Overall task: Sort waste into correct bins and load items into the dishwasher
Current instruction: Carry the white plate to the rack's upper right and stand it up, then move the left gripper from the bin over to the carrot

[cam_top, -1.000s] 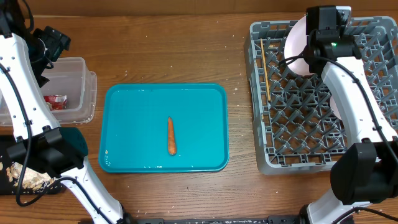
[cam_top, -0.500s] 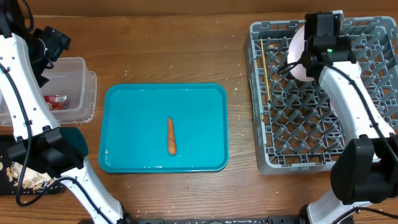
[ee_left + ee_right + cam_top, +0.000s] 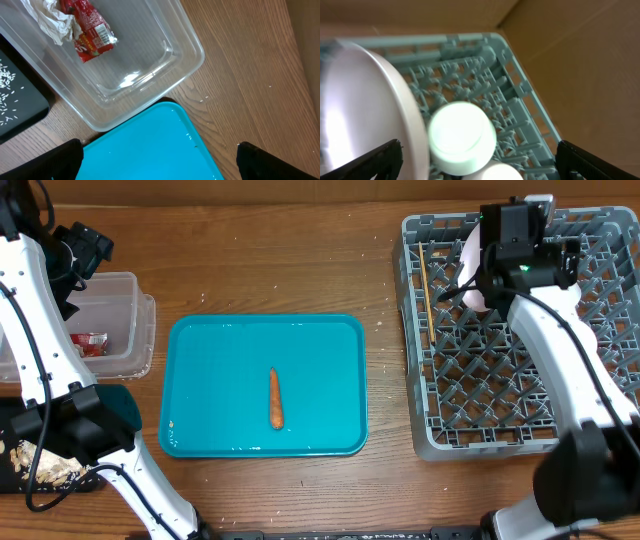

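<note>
An orange carrot stick (image 3: 275, 398) lies in the middle of the teal tray (image 3: 200, 340). The clear tub (image 3: 125, 290) holds a red wrapper (image 3: 90, 30) and crumpled tissue (image 3: 52, 17). Beside it is the black tray (image 3: 15, 102), with rice grains and food scraps (image 3: 45, 467). In the grey dish rack (image 3: 470, 390), chopsticks (image 3: 427, 280) lie along the left edge. A white plate (image 3: 360, 110) stands on edge in the rack, next to two white round vessels (image 3: 462, 137). My right gripper (image 3: 480, 165) is open over them, holding nothing. My left gripper (image 3: 160, 165) hangs open above the teal tray's corner.
The rack's pegs and raised walls (image 3: 520, 75) surround my right gripper. Bare wood table (image 3: 300, 260) lies between the teal tray and the rack. A cardboard wall (image 3: 580, 60) rises behind the rack.
My right gripper has opened and let go of the plate, which now leans in the rack. The right wrist shifted slightly left. The left arm has not moved.
</note>
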